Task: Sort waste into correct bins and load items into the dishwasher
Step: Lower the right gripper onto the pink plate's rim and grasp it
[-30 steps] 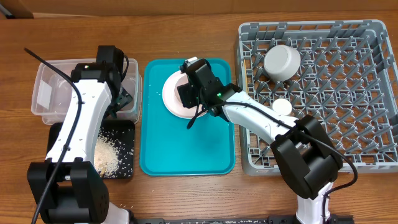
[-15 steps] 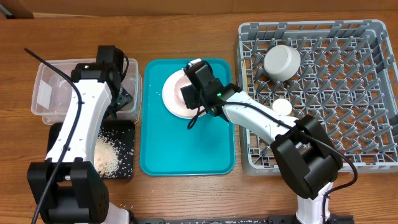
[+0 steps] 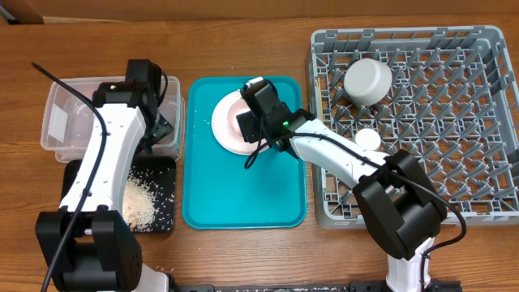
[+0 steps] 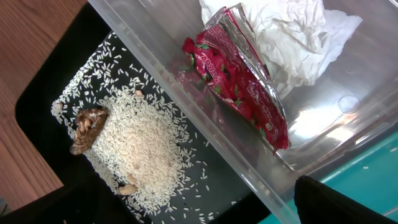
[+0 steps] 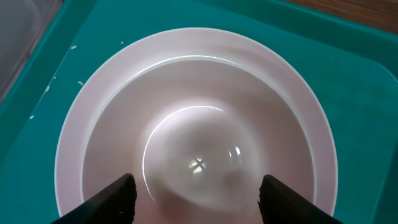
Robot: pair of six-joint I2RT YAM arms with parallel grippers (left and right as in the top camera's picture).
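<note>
If you go from the left edge, there are two bins side by side: one clear tub [image 3: 61,101] and one black tray [image 3: 165,217], touching along an edge. The tub holds one crumpled white napkin [image 4: 283,31] and one red foil wrapper [image 4: 239,81] lying against it. The black tray has one pile of rice [image 4: 140,146] with loose grains scattered round it, plus two brown scraps [image 4: 89,124], one at each end of the pile. The left gripper [image 3: 160,130] hangs over where the bins meet. Only one dark finger [image 4: 323,202] shows clearly in the wrist view, so I can't tell how wide it is.

Next comes one teal tray [image 3: 243,195] with one pale pink dish [image 5: 199,124] on its far half. It could be a bowl on a plate, hard to say. The right gripper [image 5: 199,199] is just above it, fingers spread wide over the middle, gripping nothing.

Far right is one grey dish rack [image 3: 438,162] with two items in it: a white bowl [image 3: 367,81] upside down and a small cream cup [image 3: 369,139] nearer its front-left.
</note>
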